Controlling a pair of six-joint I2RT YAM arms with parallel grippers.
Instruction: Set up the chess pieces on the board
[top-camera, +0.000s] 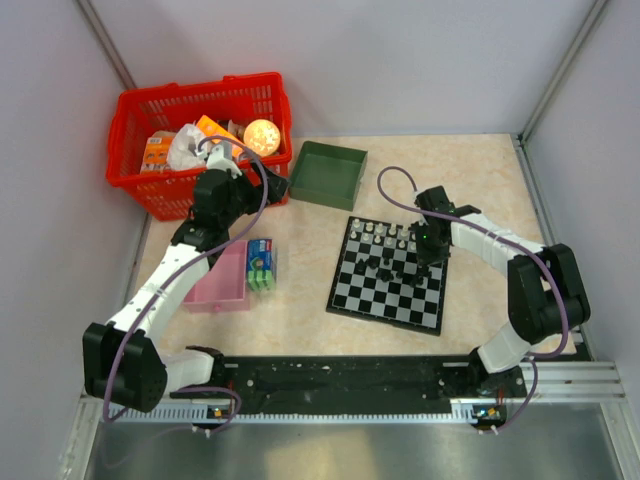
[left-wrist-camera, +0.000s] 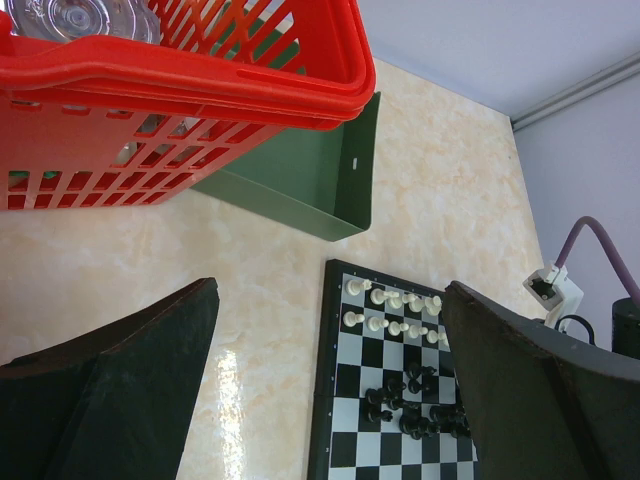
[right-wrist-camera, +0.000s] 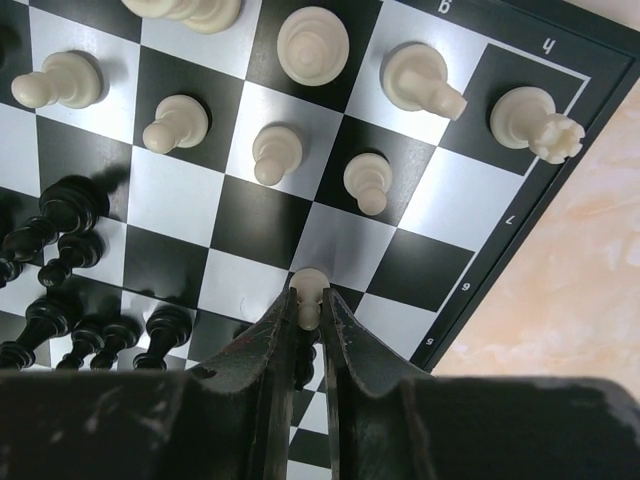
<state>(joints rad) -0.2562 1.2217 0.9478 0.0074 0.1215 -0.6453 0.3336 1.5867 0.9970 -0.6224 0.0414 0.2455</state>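
Over the far right corner of the small flat chessboard (top-camera: 400, 305) of glossy black and pale grey checks, the right gripper (right-wrist-camera: 308, 312) points steeply down. Its two dark, scuffed fingers are pinched together on a smooth cream-white pawn (right-wrist-camera: 310, 285) with a rounded head. The fingers hide the pawn's base, so I cannot tell whether it touches the board. It sits near the thin black rim, which has printed numerals along it.

Beyond the pawn, more white pieces (right-wrist-camera: 277, 155) stand upright in two rough rows, slightly shiny. Black pieces (right-wrist-camera: 60, 215) are bunched closely together toward the board's middle.

The white-and-black right arm rises from its base, bends at an elbow far to the right, and reaches inward to that corner. The left arm stretches away from its base toward a red plastic lattice basket (left-wrist-camera: 200, 75). The left gripper (left-wrist-camera: 330, 288) hangs above the beige marbled table (top-camera: 300, 320) with its broad black fingers (left-wrist-camera: 120, 390) spread wide, holding nothing.

The basket holds packets, crumpled clear plastic and a round orange ball (top-camera: 262, 135). A deep-walled green square tray (top-camera: 330, 172) lies just beside the basket. A pink square tray (top-camera: 225, 290) lies by the left forearm, with a small green-and-blue carton (top-camera: 260, 265) against its right edge.
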